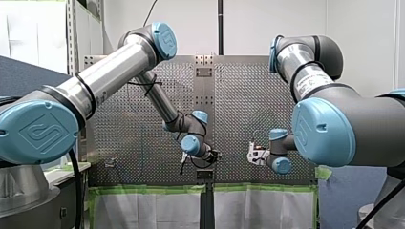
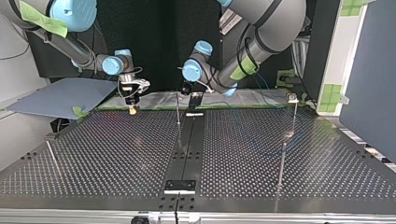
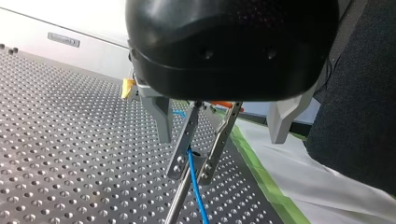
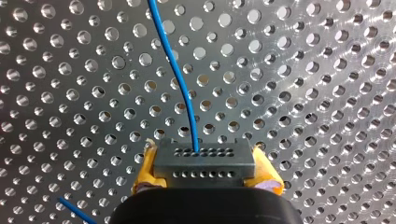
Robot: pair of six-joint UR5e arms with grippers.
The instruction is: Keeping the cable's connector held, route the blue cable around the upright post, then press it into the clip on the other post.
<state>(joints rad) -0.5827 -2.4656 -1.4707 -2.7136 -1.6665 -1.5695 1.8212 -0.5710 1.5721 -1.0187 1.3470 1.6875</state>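
Observation:
In the right wrist view my right gripper [image 4: 205,172] has its yellow pads [image 4: 147,170] shut on the dark grey connector [image 4: 204,158]. The blue cable [image 4: 180,79] runs out of the connector over the perforated plate. My left gripper [image 3: 190,173] hangs over the table with its metal fingers [image 3: 183,144] apart. The blue cable [image 3: 195,186] passes loosely between them, right by the thin upright post [image 3: 175,207]. In the top view my right gripper [image 2: 133,101] is at the left and my left gripper [image 2: 187,91] sits just behind the post [image 2: 178,111]. The clip post [image 2: 294,109] stands far right.
The perforated table [image 2: 116,154] has a dark centre rail [image 2: 189,140] ending in a bracket [image 2: 180,185] at the near edge. Green tape [image 3: 261,172] and white sheeting line the table's edge beside my left gripper. A grey board [image 2: 60,95] lies behind my right arm.

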